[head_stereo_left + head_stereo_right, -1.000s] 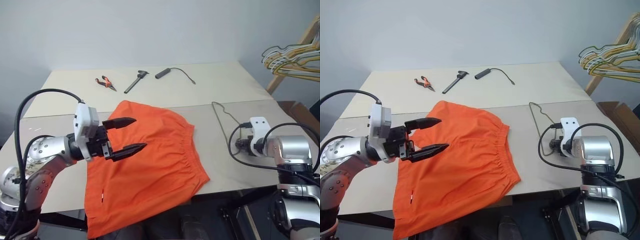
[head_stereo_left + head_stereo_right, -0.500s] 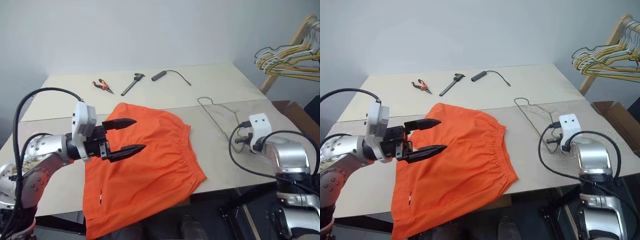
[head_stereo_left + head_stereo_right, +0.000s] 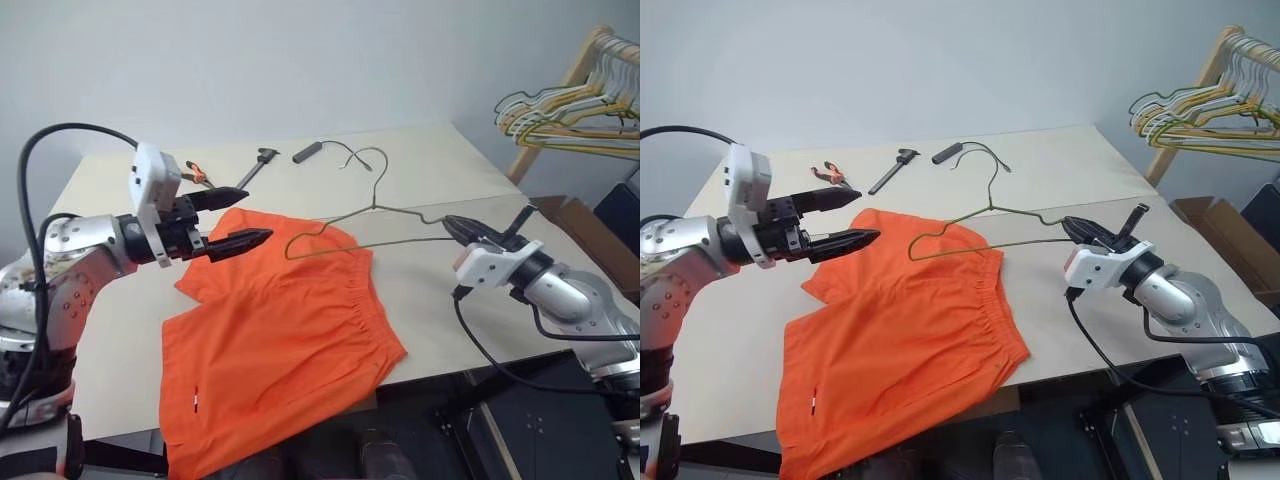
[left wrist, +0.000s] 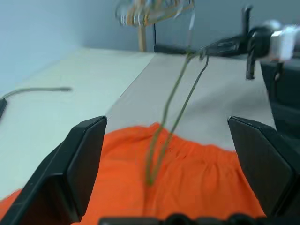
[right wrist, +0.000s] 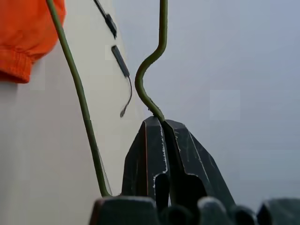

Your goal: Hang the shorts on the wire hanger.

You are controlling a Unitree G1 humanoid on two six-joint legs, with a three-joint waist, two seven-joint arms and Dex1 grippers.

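Note:
The orange shorts [image 3: 290, 340] lie flat on the table, with one leg hanging over the near edge. My right gripper [image 3: 457, 226] is shut on one corner of the thin wire hanger [image 3: 372, 207]. It holds the hanger in the air above the shorts' waistband, hook [image 3: 368, 156] upward. In the right wrist view the fingers [image 5: 150, 145] pinch the wire hanger [image 5: 161, 28]. My left gripper [image 3: 257, 213] is open and hovers over the far left part of the shorts. The free end of the hanger [image 4: 168, 126] points toward it.
Orange-handled pliers [image 3: 196, 173], a black tool [image 3: 255, 166] and a black cable with a cylindrical end [image 3: 310, 152] lie at the table's far side. A wooden rack with a bunch of coloured hangers [image 3: 560, 110] stands at the right, and a cardboard box [image 3: 562, 212] sits below it.
My right gripper has lifted the hanger off the table and rolled, so the hanger now stands in the air over the shorts. The left gripper moved up and away. The camera turned right.

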